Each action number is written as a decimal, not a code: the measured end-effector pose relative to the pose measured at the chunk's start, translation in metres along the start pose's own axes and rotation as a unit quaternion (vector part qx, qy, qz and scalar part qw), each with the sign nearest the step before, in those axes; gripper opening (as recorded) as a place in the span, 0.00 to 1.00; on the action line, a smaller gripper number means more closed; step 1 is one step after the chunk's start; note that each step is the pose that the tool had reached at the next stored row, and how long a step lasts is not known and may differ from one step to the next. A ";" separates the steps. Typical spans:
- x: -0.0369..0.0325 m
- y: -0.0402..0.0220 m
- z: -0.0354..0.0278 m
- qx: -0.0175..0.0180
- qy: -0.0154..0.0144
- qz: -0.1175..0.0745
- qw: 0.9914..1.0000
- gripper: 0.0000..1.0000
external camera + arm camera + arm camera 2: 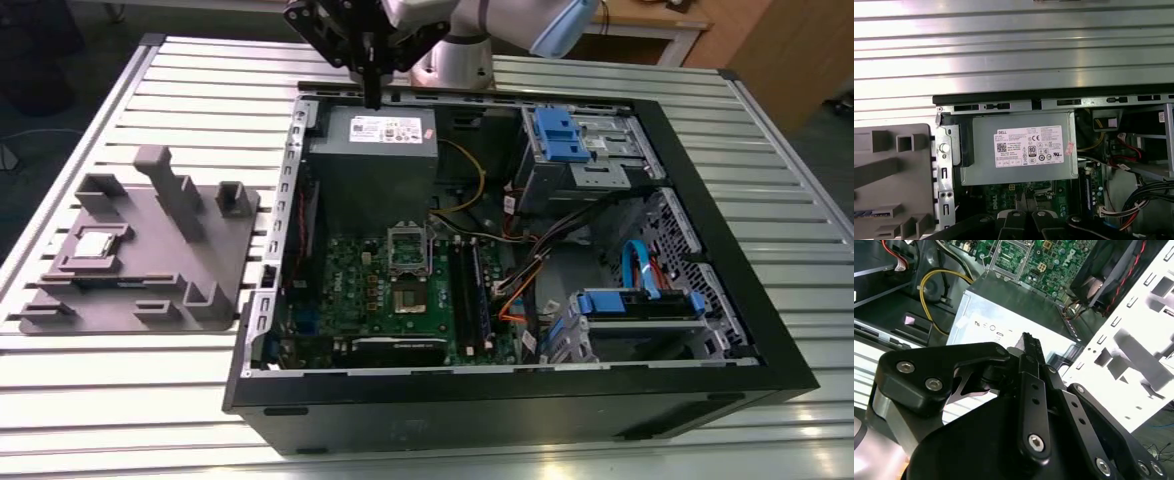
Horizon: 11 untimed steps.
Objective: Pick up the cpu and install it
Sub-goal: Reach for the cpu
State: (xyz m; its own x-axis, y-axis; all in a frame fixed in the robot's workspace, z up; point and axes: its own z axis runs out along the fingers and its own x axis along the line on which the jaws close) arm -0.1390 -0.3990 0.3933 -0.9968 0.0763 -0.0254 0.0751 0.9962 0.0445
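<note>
The cpu [96, 246] is a small pale square chip lying in a recess of the grey tray [200, 300], on the exterior view's left, outside the computer case. My gripper [372, 96] hangs over the far edge of the open case, above the grey labelled power supply [374, 150], well away from the cpu. Its fingers are shut with nothing between them; in the second wrist view the gripper [1029, 342] shows its black fingers pressed together. The silvery socket frame [407, 250] sits on the green board [400, 300] in the middle of the case.
The black case [534, 400] lies open on a slatted metal table [160, 90]. Blue drive brackets [558, 135] and loose cables [561, 240] fill the case's right side. The power supply [1024, 150] and a tray corner [889, 170] appear in the first wrist view.
</note>
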 end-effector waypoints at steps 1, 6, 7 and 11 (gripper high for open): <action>0.0013 -0.0001 -0.0001 0.000 0.000 0.000 1.000 0.10; 0.0085 -0.0006 -0.0002 0.000 -0.001 0.000 1.000 0.10; 0.0099 -0.0007 -0.0003 0.000 -0.001 0.000 1.000 0.10; 0.0159 -0.0012 -0.0004 0.000 -0.001 0.000 1.000 0.10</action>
State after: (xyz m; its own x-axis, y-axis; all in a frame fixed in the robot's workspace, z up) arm -0.1549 -0.3989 0.3933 -0.9967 0.0763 -0.0274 0.0750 0.9962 0.0446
